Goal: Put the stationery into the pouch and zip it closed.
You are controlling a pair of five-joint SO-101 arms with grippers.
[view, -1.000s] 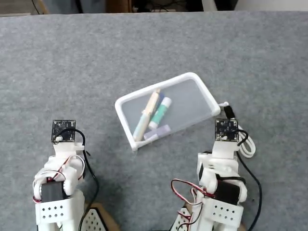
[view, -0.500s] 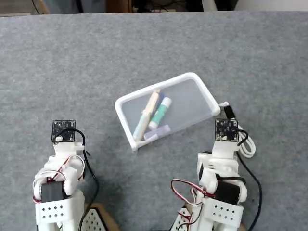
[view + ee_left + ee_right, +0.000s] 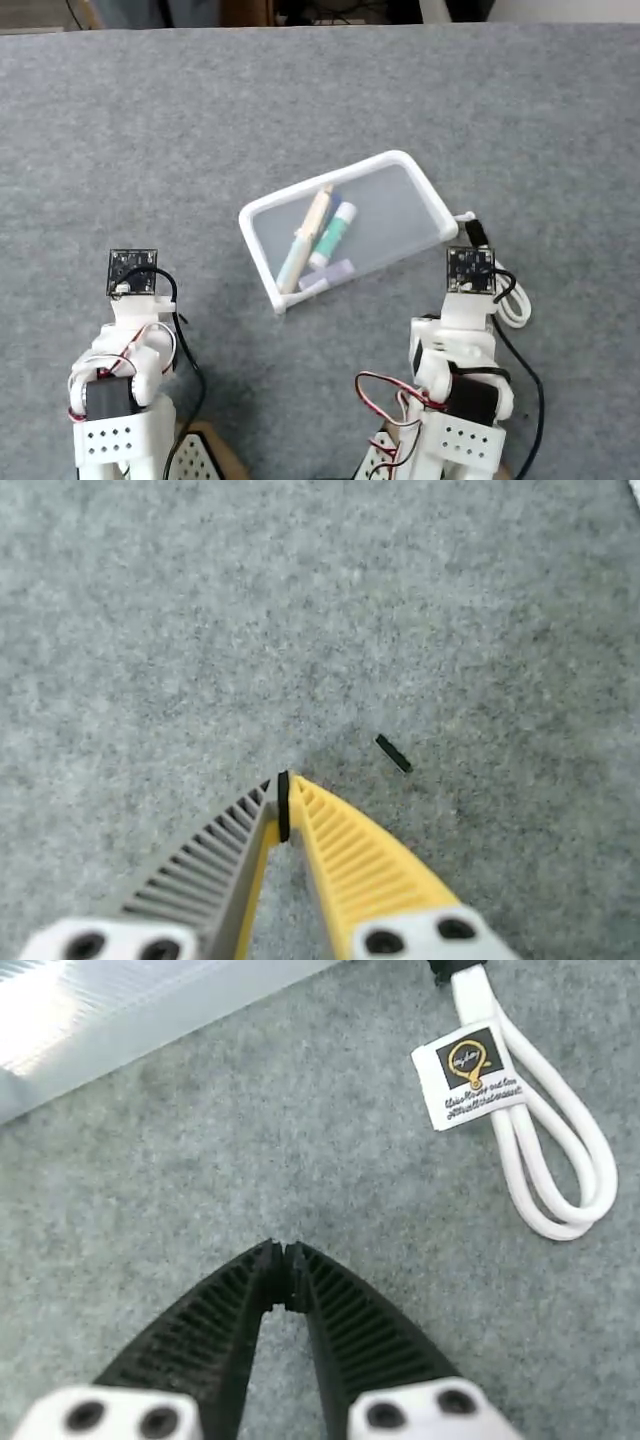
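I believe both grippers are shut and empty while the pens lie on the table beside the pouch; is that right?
Not quite: the pens lie inside the pouch, not beside it, as the high view shows. The left gripper and right gripper are indeed shut and empty.

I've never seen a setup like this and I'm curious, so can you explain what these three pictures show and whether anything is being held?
These are two robot arms at a grey felt-covered table. The high view looks straight down: the left arm and right arm sit at the near edge, with a translucent pouch ahead of them and stationery inside it. The other two pictures come from cameras on each wrist. The left end effector, yellow and grey, is shut over felt beside a small black scrap. The right end effector, black, is shut near the pouch's white strap. Nothing is held.
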